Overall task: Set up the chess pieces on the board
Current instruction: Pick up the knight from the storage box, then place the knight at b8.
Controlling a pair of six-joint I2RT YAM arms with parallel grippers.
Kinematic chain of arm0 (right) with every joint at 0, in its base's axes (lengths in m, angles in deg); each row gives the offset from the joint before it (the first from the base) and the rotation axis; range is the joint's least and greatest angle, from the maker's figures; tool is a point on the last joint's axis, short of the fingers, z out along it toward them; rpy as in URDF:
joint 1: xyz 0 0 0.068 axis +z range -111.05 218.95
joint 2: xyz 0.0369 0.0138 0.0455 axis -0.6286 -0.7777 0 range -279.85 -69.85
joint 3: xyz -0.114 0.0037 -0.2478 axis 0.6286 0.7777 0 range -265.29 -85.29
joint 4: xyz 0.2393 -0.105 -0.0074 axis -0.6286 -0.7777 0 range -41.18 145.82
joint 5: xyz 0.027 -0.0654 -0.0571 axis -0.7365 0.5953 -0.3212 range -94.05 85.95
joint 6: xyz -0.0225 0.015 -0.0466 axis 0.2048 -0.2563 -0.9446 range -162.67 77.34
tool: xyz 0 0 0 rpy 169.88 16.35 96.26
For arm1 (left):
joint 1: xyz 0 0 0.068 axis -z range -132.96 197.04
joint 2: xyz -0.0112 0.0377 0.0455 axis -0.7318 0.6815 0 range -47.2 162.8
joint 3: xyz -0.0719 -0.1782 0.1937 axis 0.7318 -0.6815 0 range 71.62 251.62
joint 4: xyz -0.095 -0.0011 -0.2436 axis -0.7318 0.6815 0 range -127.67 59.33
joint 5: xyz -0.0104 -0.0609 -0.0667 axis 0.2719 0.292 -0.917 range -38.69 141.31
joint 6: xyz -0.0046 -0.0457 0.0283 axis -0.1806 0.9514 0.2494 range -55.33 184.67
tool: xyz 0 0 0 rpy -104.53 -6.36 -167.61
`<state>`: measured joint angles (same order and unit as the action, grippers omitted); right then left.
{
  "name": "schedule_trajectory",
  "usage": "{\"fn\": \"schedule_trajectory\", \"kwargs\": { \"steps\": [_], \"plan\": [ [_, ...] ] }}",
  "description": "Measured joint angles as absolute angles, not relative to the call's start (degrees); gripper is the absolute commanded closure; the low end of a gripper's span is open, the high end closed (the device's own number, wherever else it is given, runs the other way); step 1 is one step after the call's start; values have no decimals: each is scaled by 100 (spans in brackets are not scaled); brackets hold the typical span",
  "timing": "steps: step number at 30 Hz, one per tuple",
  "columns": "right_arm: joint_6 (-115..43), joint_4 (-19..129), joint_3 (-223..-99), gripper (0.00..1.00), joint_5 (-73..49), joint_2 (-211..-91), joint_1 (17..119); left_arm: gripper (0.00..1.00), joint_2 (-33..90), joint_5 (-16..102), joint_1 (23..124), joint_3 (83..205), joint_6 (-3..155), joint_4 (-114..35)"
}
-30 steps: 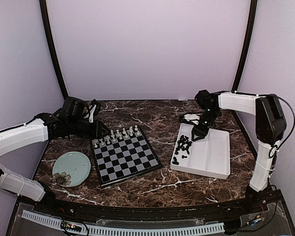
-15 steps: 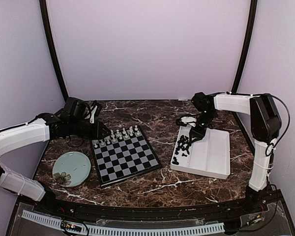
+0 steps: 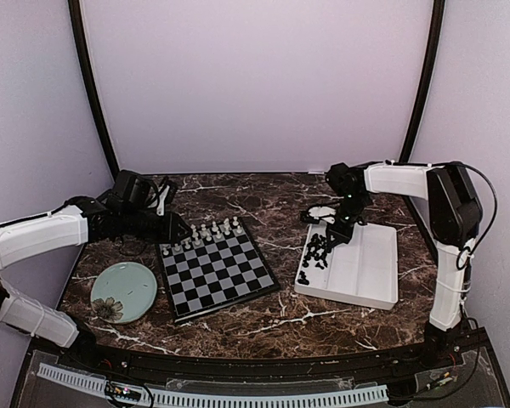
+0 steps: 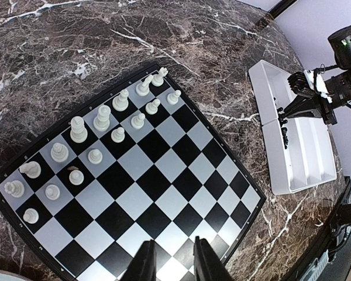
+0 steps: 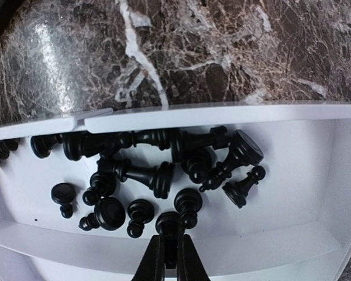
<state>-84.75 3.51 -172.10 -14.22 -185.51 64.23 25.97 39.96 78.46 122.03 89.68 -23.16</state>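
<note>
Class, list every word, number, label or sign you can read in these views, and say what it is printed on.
None can be read.
The board has faint pale marks along its black border, too small to read.
The tray, plate and chess pieces show no lettering.

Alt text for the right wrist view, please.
The right tool pinches one black chess piece in the white tray. More black chess pieces lie jumbled beyond it, against the tray's far wall, with the marble table behind.
</note>
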Motion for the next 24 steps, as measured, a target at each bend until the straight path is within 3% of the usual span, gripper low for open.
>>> {"fn": "schedule_trajectory", "kwargs": {
  "steps": [10, 15, 24],
  "plan": [
    [-8353, -27, -17380, 100, -1232, -18020, 6545, 76, 2623, 4070, 7846, 12197, 8877, -2312],
    [-8112, -60, -17625, 100, -1081, -17524, 7161, 78, 2623, 4448, 7846, 12230, 8577, -2094],
    [-7666, -169, -18705, 100, -1092, -18396, 8517, 80, 2660, 5836, 7656, 12874, 7683, -1326]
  ]
}}
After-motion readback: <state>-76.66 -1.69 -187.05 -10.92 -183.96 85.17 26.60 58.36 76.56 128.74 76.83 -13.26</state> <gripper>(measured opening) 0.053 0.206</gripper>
